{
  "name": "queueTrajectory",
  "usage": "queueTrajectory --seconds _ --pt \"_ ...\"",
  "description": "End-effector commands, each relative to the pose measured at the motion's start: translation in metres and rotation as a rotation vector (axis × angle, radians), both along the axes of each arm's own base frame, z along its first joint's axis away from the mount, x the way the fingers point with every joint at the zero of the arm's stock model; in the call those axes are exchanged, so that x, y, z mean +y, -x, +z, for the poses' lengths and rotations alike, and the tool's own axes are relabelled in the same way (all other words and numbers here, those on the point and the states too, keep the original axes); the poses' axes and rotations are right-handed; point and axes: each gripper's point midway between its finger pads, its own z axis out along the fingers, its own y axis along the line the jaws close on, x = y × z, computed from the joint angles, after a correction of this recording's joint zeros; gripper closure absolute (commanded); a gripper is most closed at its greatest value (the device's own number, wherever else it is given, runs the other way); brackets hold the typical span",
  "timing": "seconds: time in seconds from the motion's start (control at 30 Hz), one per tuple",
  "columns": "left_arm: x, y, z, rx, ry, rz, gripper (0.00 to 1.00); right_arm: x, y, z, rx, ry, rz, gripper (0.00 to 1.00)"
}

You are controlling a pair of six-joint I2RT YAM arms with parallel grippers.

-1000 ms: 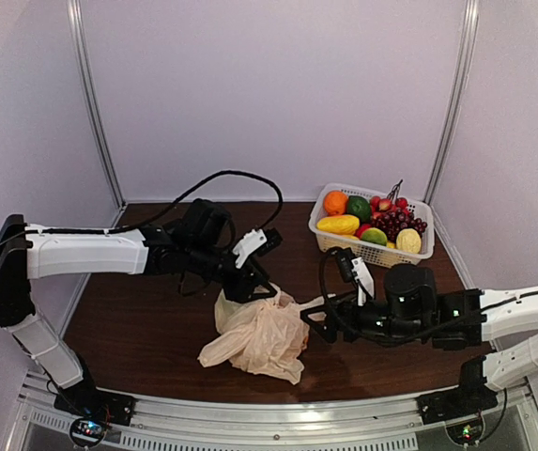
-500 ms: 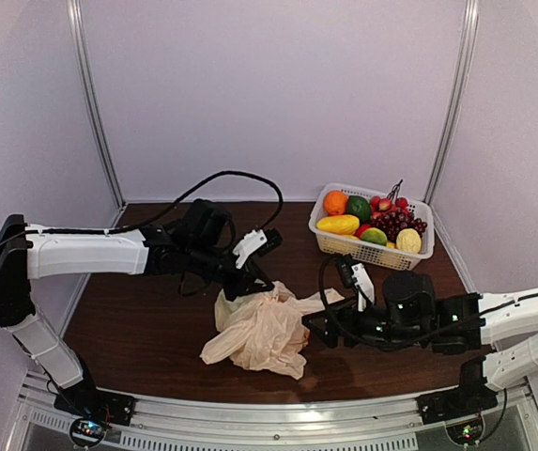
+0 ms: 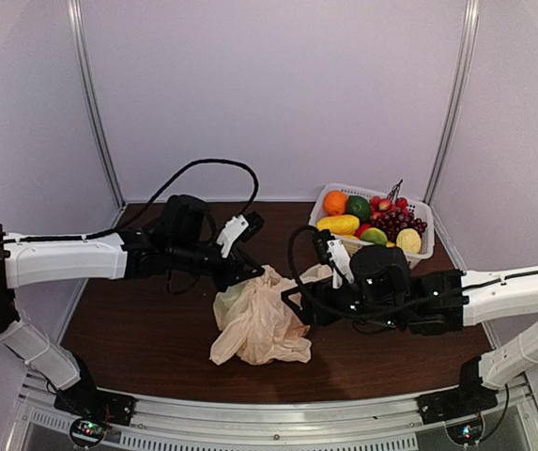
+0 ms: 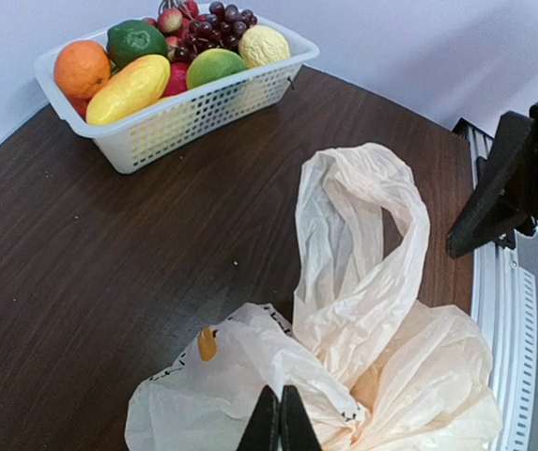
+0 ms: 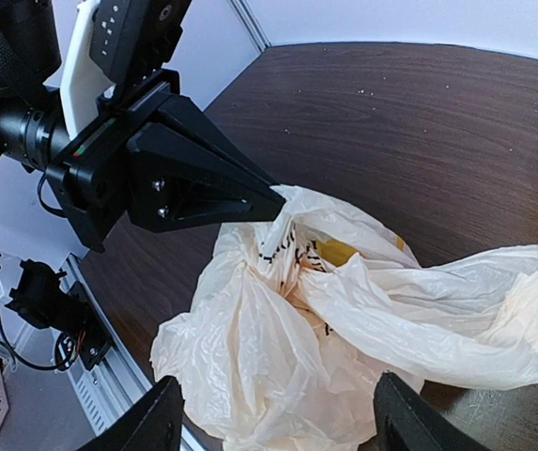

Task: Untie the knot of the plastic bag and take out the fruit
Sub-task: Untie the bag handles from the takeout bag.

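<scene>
Left wrist view: plastic bag (image 4: 372, 282) is seen crumpled on the worktop (image 4: 109, 263), its rim clamped in the left gripper (image 4: 278, 418), likely as an anchor. Just beside it the right gripper (image 5: 285, 418) is held apart, nothing grasped.

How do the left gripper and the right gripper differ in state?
The left gripper is shut, while the right gripper is open. The left gripper pinches an edge of the plastic bag; the right gripper only straddles it without gripping. Both are black and meet at the bag.

Crumpled cream plastic bag (image 3: 259, 324), slumped on table (image 3: 146, 324), loop handle (image 4: 372, 164) arching up
</scene>
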Motion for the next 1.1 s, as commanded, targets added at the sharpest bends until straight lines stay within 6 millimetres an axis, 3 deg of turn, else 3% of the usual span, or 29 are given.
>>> queueTrajectory --seconds 0.0,0.2,0.4,0.63,1.07 --pt "-0.002 -0.014 0.021 -0.031 0.08 0.042 1.0 0.008 -0.009 -0.008 0.01 0.113 -0.036 0.28" --pt "-0.002 -0.018 0.014 0.002 0.056 0.055 1.0 0.024 -0.011 -0.018 -0.008 0.186 0.003 0.2" --pt "-0.001 -0.023 0.007 0.029 0.042 0.074 1.0 0.028 -0.013 -0.031 -0.032 0.27 -0.011 0.14" --pt "-0.001 -0.024 0.002 0.043 0.031 0.079 1.0 0.031 -0.016 -0.027 -0.079 0.329 -0.058 0.09" --pt "0.001 -0.027 -0.001 0.043 0.02 0.092 1.0 0.041 -0.022 -0.038 -0.151 0.509 -0.112 0.05"
